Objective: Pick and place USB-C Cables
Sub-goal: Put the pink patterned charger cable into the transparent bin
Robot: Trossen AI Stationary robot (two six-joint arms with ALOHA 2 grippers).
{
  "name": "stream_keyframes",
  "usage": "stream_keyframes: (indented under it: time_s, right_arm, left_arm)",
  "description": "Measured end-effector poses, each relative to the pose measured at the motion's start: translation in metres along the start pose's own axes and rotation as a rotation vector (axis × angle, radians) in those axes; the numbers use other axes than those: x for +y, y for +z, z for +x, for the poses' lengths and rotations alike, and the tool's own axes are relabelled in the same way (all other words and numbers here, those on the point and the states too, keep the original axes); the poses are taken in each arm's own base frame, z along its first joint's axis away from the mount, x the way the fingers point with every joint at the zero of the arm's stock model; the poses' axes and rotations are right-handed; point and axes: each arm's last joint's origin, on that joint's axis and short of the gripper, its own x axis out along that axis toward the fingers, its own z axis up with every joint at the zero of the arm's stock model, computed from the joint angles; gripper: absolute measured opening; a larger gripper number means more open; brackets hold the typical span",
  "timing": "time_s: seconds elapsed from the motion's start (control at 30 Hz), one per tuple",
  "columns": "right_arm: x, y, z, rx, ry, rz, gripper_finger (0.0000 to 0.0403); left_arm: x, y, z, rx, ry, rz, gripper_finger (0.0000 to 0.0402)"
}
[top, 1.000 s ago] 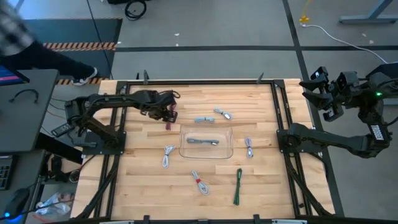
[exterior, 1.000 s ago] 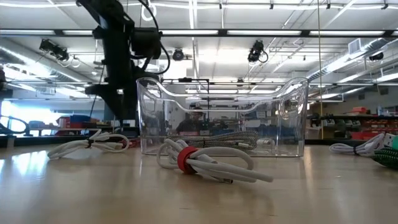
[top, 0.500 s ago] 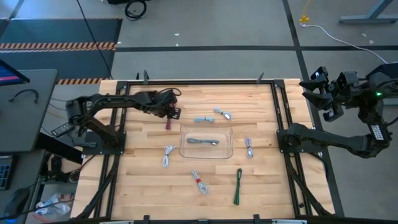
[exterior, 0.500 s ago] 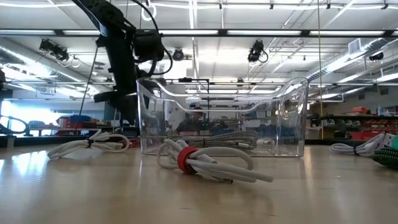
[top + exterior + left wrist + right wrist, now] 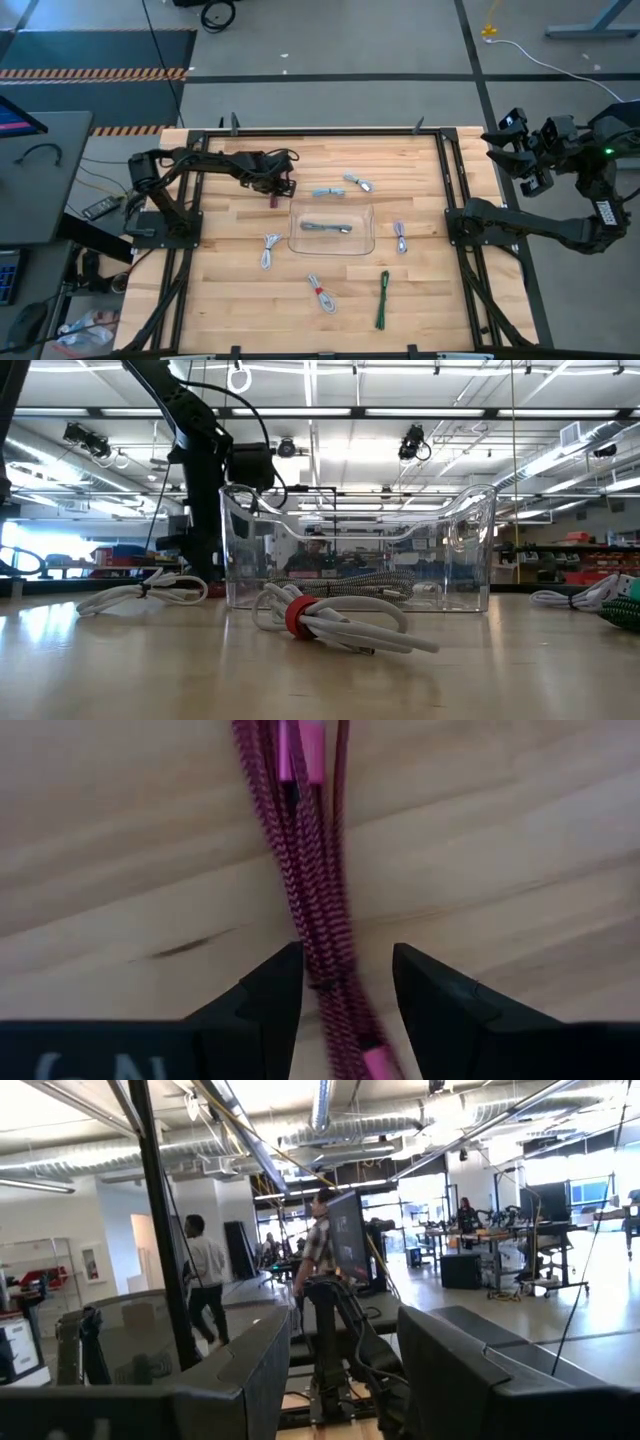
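Note:
My left gripper (image 5: 284,186) is open and points down over the dark red braided cable (image 5: 273,198), which lies flat on the wood left of the clear tray (image 5: 368,246). In the left wrist view the cable's strands (image 5: 322,910) run between the two fingers. One grey cable (image 5: 326,227) lies inside the tray. Other cables lie around it: grey-blue (image 5: 328,192), silver (image 5: 359,183), white (image 5: 270,250), white with a red tie (image 5: 321,292), green (image 5: 383,298) and another white one (image 5: 400,237). My right gripper (image 5: 340,1370) is open, raised beyond the table's right far corner (image 5: 520,155). My left gripper comes at the dark red cable from above, with its fingers across the strands near the bundle's middle (image 5: 330,960). One finger (image 5: 275,985) stands right beside the strands. I cannot tell whether it touches them. The cable lies flat on the table.
The tray stands mid-table, just right of my left gripper. In the low view the red-tied white cable (image 5: 300,617) lies in front of the tray wall (image 5: 480,540), and another white cable (image 5: 150,592) lies to its left. Bare wood lies along the table's left and near sides.
My left gripper has moved a little toward the table's right and come down toward the dark red cable, its arm stretching out farther. The cable has stayed where it was. A person at the picture's far left has gone out of view.

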Motion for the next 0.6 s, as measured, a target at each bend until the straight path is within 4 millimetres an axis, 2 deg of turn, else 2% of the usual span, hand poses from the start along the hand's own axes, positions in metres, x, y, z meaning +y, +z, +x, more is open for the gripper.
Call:
stream_keyframes:
  time_s: [0.17, 0.4, 0.53, 0.6]
  right_arm:
    - [0.0, 0.0, 0.0, 0.0, 0.0, 0.0, 0.0191]
    - [0.0, 0.0, 0.0, 0.0, 0.0, 0.003, 0.0191]
    - [0.0, 0.0, 0.0, 0.0, 0.0, 0.018, 0.0191]
    - [0.0, 0.0, 0.0, 0.0, 0.0, 0.026, 0.0191]
  left_arm:
    - [0.0, -0.001, 0.006, 0.019, 0.022, 0.044, 0.0135]
    - [0.002, 0.002, 0.005, 0.007, 0.012, 0.079, 0.002]
    - [0.004, 0.006, -0.002, 0.055, -0.004, 0.09, 0.0019]
    - [-0.001, 0.013, -0.015, 0.069, -0.027, 0.116, 0.0019]
